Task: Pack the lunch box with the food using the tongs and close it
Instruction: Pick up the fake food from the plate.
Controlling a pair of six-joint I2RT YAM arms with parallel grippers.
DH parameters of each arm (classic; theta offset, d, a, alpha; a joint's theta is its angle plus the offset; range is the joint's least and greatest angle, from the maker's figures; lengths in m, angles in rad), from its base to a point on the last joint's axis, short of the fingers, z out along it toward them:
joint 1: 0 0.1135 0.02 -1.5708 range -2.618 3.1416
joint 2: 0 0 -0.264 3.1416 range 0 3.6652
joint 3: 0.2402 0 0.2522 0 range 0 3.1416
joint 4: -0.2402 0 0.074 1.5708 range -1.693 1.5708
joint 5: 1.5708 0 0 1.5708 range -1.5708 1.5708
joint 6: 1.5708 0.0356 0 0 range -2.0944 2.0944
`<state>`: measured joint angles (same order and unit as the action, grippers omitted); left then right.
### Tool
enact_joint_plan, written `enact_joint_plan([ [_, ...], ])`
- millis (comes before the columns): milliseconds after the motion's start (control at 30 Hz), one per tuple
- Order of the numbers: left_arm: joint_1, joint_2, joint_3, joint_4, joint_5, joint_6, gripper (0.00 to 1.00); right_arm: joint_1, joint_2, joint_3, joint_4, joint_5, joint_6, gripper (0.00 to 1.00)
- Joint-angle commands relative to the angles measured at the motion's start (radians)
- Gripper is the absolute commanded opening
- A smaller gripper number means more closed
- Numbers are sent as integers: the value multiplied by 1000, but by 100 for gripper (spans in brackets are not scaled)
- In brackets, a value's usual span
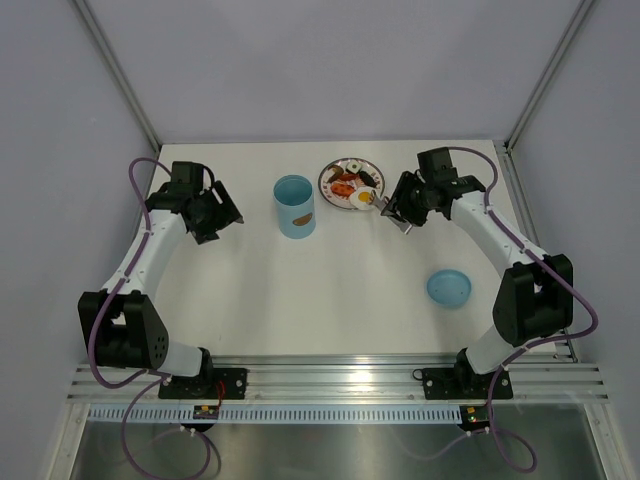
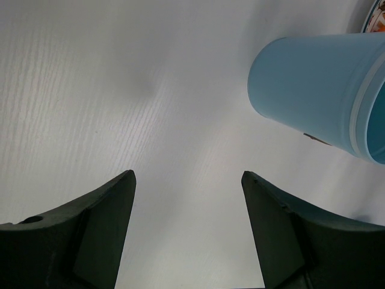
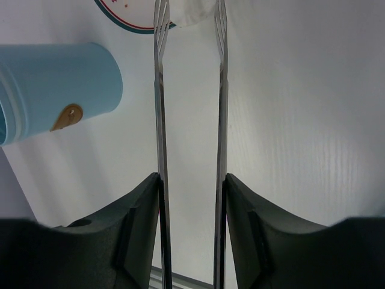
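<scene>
Right gripper (image 3: pixel 192 180) is clamped on the tongs (image 3: pixel 161 120), tips spread either side of the fried egg (image 3: pixel 194 11) at the plate (image 3: pixel 129 25) edge, so I'd squeeze slowly and keep the tips low, though I can't quite tell if they touch it yet. Left gripper (image 2: pixel 187 177) hangs with jaws apart just beside the lunch box (image 2: pixel 313 90), handy to steady it; the lid (image 1: pixel 449 288) lies on the worktop (image 1: pixel 350 290) off to the right.
</scene>
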<state>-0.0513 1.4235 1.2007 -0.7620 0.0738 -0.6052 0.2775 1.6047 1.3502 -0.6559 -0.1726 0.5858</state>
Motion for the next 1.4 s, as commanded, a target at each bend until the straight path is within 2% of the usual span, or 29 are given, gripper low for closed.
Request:
enact_joint_plan([
  [0,5,-18,8,23,-12,19,75,-20,-51,-37,148,-56,83,53],
  [500,5,-6,10,30,4,18,75,-35,4,-39,199,-44,143,61],
  [1133,5,-11,-3,35,7,27,75,-35,80,-26,214,-33,154,64],
  [1367,7,-9,-3,35,6,28,75,-35,40,-51,226,-22,155,64],
])
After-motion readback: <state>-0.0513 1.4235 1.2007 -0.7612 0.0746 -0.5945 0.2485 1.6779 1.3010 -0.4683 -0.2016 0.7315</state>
